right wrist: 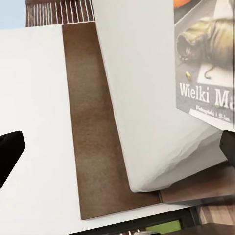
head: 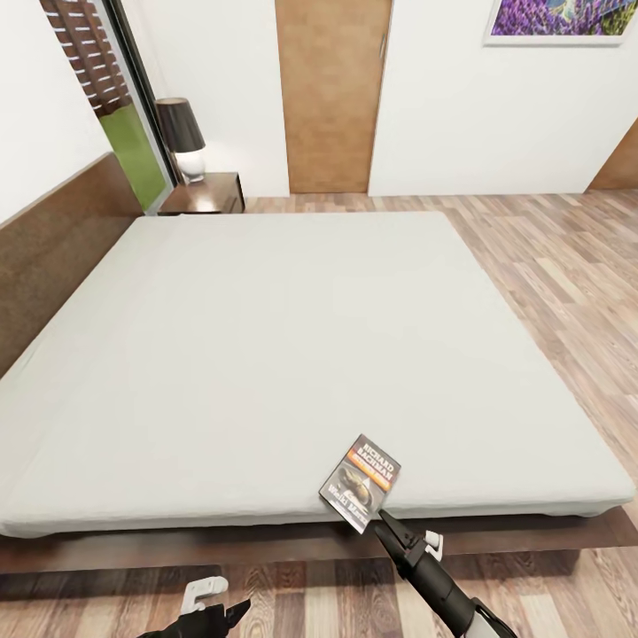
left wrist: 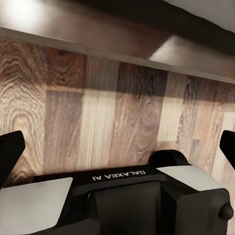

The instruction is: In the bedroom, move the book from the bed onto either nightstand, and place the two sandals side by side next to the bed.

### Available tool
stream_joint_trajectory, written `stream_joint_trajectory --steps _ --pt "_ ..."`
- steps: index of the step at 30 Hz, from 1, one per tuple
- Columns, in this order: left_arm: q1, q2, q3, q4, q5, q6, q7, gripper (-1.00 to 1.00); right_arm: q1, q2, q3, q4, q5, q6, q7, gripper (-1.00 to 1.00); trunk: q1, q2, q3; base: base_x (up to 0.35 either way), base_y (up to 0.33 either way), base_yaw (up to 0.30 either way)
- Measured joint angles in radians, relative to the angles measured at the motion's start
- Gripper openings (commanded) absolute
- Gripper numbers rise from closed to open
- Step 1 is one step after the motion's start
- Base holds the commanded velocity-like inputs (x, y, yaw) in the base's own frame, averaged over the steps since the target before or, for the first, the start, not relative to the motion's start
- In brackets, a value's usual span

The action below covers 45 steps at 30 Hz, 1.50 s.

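The book [head: 361, 483] lies flat on the bed's pale mattress [head: 266, 337], close to the near edge on the right. My right gripper [head: 383, 525] is just in front of the book's near corner, low by the bed frame [head: 221, 545], and open. In the right wrist view the book [right wrist: 205, 54] rests on the mattress [right wrist: 142, 98], with the open fingers spread wide and nothing between them. My left gripper [head: 217, 611] hangs open over the wood floor [left wrist: 112, 122] beside the dark bed frame [left wrist: 98, 29]. A nightstand [head: 208, 193] stands at the bed's far corner. The sandals are out of view.
A black-shaded lamp [head: 182, 133] stands on the nightstand. Behind it are a tall window [head: 124, 115], a brown door [head: 332, 93] and a lavender painting [head: 558, 18]. The brown headboard [head: 53, 239] runs along the left. Plank floor [head: 567, 266] lies right of the bed.
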Motion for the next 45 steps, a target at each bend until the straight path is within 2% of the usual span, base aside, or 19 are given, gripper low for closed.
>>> stream_joint_trajectory --steps 15,40,45 --pt "0.000 0.000 0.000 0.000 0.000 0.000 0.000 1.00 0.000 0.000 0.000 0.000 0.000 0.000 0.000 1.00 0.058 -0.105 -0.047 0.000 0.000 0.000" --pt "0.000 0.000 0.000 0.000 0.000 0.000 0.000 1.00 0.000 0.000 0.000 0.000 0.000 0.000 0.000 1.00 0.058 -0.105 -0.047 0.000 0.000 0.000" --pt "0.000 0.001 0.000 0.000 0.000 0.000 0.000 1.00 0.000 0.000 0.000 0.000 0.000 0.000 0.000 1.00 0.077 -0.140 -0.063 0.000 0.000 0.000"
